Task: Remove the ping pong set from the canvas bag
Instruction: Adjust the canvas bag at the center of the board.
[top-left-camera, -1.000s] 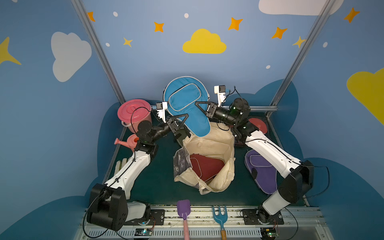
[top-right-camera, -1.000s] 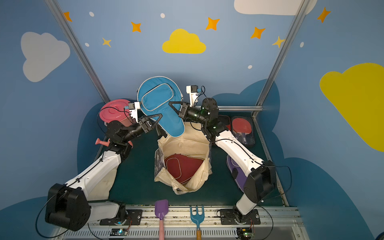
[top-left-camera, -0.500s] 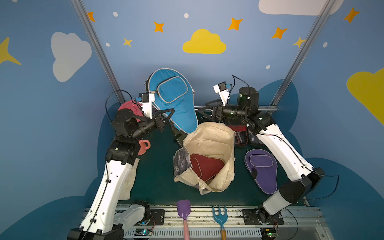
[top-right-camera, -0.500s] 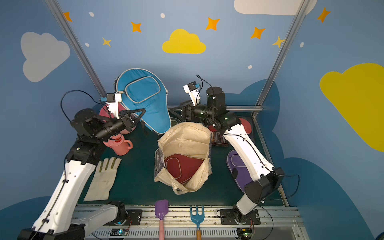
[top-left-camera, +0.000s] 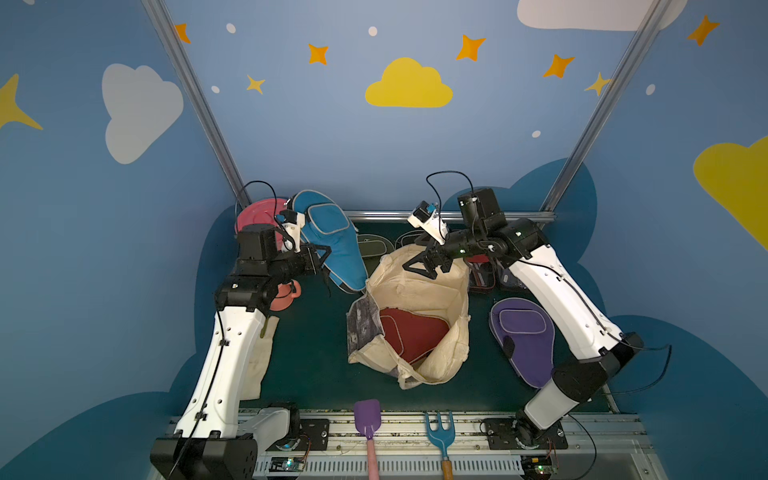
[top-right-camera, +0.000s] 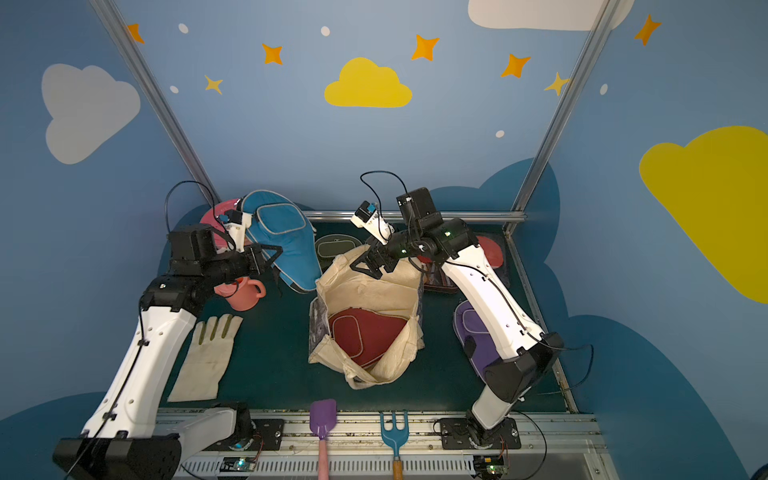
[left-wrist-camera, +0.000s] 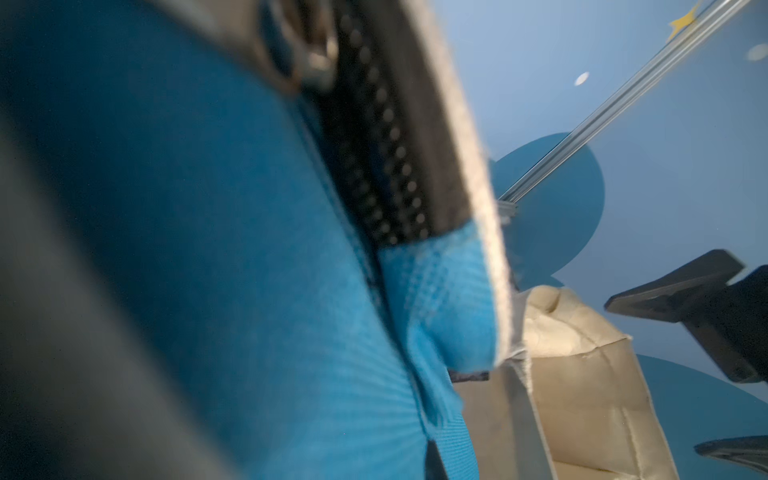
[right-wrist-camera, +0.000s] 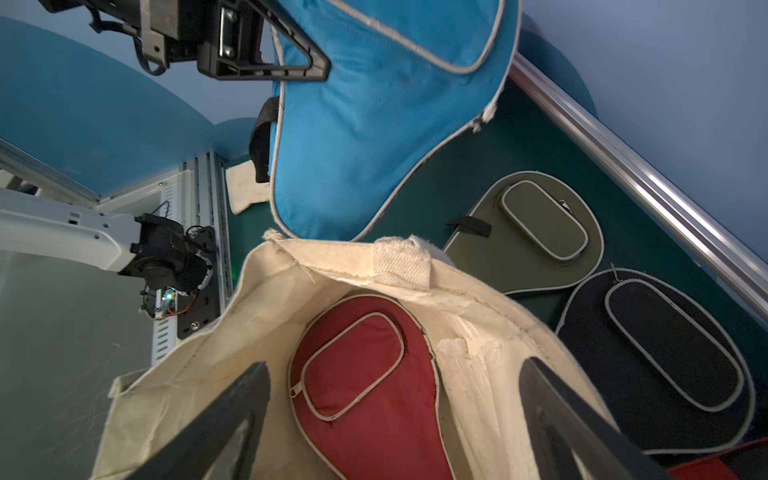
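left pincer (top-left-camera: 325, 256): pinched on blue paddle-shaped fabric case (top-left-camera: 332, 237) near far left corner of tabletop (top-left-camera: 316, 345), tail beside rim of cream canvas bag (top-left-camera: 415, 286). right pincer (top-left-camera: 426, 266): spread over bag, maroon fabric case (top-left-camera: 409, 332) inside. likely trouble: edge grip slipping, tail snagging floppy rim.

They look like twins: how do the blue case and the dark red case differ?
The blue case is outside the canvas bag; the dark red case lies inside it. The blue case is clamped in the jaws of the left gripper; the dark red case is untouched. Both are paddle-shaped with grey piping.
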